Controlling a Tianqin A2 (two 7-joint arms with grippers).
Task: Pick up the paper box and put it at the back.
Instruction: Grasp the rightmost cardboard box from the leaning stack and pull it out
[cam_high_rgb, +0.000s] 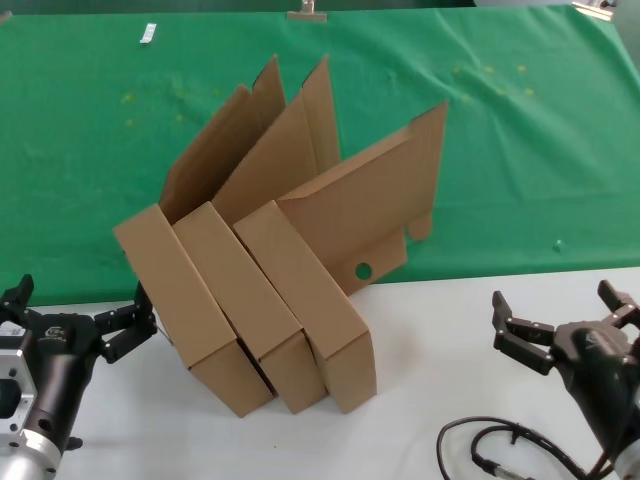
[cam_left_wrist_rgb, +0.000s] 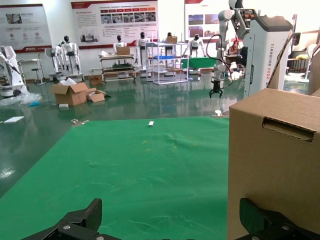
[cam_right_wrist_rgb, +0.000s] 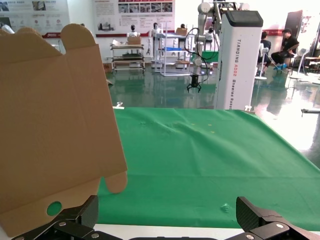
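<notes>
Left end effector (cam_high_rgb: 75, 318) at 8 o'clock: fingers apart, just beside the paper box (cam_high_rgb: 190, 310). Right end effector (cam_high_rgb: 555, 312) at 4 o'clock: apart, empty, above the counter (cam_high_rgb: 430, 330).

This place is a robotics lab or a demonstration hall. Behind the green cloth (cam_left_wrist_rgb: 140, 165) there is a shiny green floor (cam_left_wrist_rgb: 30, 135), posters (cam_left_wrist_rgb: 114, 20) on the wall, humanoid robots (cam_left_wrist_rgb: 67, 52) standing in a row, metal shelves (cam_left_wrist_rgb: 167, 62) and open cartons (cam_left_wrist_rgb: 75, 92). A white machine (cam_right_wrist_rgb: 237, 60) carries letters, probably "TIANQIN". A person (cam_right_wrist_rgb: 280, 45) sits far away.
</notes>
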